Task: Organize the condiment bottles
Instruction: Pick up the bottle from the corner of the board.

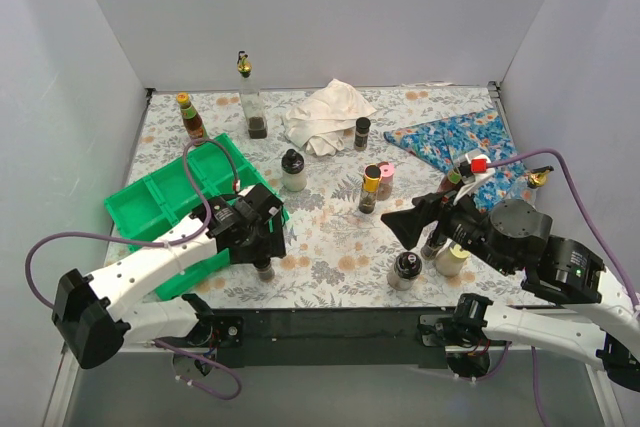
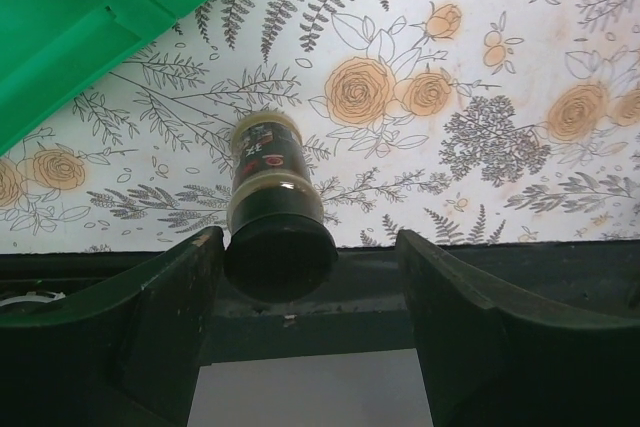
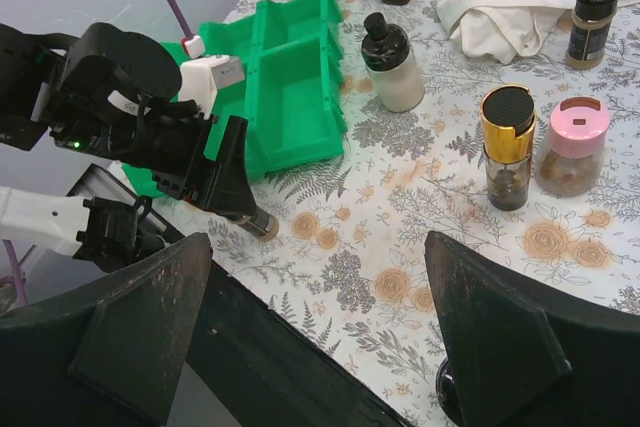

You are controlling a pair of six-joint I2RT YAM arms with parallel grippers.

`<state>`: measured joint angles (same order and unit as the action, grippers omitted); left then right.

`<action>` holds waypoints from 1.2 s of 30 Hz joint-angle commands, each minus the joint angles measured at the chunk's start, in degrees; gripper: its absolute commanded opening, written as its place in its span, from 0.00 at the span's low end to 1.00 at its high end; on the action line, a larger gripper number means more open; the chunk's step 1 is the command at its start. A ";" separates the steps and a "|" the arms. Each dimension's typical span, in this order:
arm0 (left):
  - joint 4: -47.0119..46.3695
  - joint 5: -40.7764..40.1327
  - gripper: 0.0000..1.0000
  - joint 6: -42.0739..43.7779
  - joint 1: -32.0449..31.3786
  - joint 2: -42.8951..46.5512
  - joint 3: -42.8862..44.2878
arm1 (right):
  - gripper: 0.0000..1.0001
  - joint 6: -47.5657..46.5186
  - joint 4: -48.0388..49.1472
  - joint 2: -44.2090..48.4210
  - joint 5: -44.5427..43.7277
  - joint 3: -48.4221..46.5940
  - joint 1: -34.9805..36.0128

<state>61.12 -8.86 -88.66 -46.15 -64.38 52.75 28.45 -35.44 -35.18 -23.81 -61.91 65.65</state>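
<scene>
My left gripper (image 1: 262, 250) is open at the table's front edge. A small dark jar with a black cap (image 2: 275, 202) stands between its jaws, close against the left finger (image 2: 185, 292); the same jar shows in the right wrist view (image 3: 256, 224). My right gripper (image 1: 398, 225) is open and empty above the floral cloth (image 3: 400, 277). A cream bottle (image 1: 293, 171), a gold-capped jar (image 1: 371, 190) and a pink-capped jar (image 1: 386, 181) stand mid-table. A black-capped jar (image 1: 404, 270) and a yellow-capped cream jar (image 1: 452, 259) stand front right.
A green compartment tray (image 1: 150, 202) lies left of my left gripper. A white cloth (image 1: 325, 115), a dark jar (image 1: 362, 133), a tall glass bottle (image 1: 250, 107) and a hot sauce bottle (image 1: 190, 119) are at the back. A blue cloth (image 1: 455, 137) and a gold-capped bottle (image 1: 478, 164) are at the right.
</scene>
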 commanded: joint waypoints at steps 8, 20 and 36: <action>-1.18 0.16 0.54 0.24 -0.08 -0.66 -2.04 | 0.96 -0.76 3.10 0.46 -0.44 1.09 0.18; 5.75 -1.76 0.00 1.65 -0.08 -1.80 13.50 | 0.96 -0.15 3.10 1.87 -1.06 1.44 0.18; 1.12 -10.75 0.00 21.42 29.70 -21.39 43.84 | 0.96 0.12 2.22 5.73 -1.85 1.09 0.18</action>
<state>66.50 -20.34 -74.00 -23.44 -84.23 93.62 28.34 -35.42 -31.14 -24.10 -60.84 65.65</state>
